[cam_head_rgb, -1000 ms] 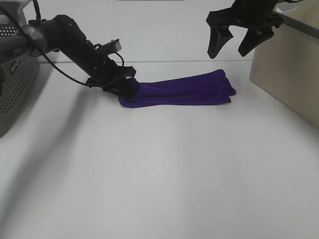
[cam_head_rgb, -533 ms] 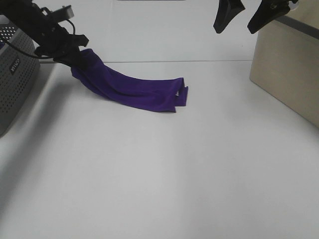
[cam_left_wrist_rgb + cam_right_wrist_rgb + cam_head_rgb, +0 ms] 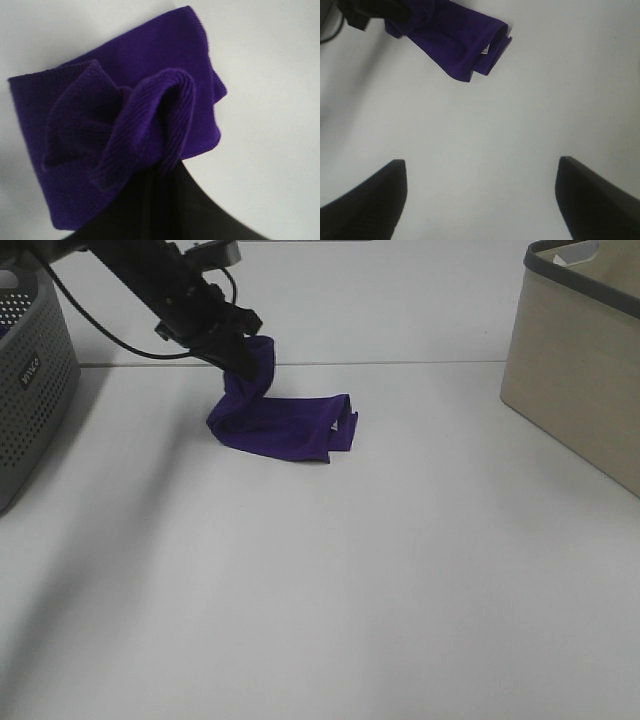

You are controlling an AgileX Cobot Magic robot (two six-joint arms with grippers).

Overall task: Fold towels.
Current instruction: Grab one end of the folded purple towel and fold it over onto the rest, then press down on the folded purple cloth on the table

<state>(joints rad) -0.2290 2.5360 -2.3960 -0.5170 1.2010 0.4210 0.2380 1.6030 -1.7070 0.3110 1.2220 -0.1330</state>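
Looking down from the high camera: finds the left gripper (image 3: 232, 340) raised over the far left part of the table (image 3: 320, 600), clamped tight on one end of the deep purple towel (image 3: 285, 425). Holds that end bunched and lifted, with the cloth hanging from the jaws and curving down onto the tabletop. Leaves the rest lying flat as a folded band running rightward, ending in a layered edge with a small white tag (image 3: 334, 426) peeping out. Puts the towel left of the middle on the far part of the table, well apart from the grey perforated basket (image 3: 35, 380) at the left edge and from the beige bin (image 3: 575, 370) at the far right. Shows a black cable (image 3: 120, 345) looping beneath the left arm.

Switching to the left wrist camera: fills most of the frame with ribbed purple plush, gathered into a thick fold right at the dark fingers (image 3: 160, 210), closed together with cloth pinched between them. Shows white table behind.

Turning to the right wrist camera: looks down past the right gripper (image 3: 481, 162), spread wide, holding nothing, only bare table between its tips. Catches the towel's resting end well beyond those tips, untouched by them, tag showing at the layered edge.
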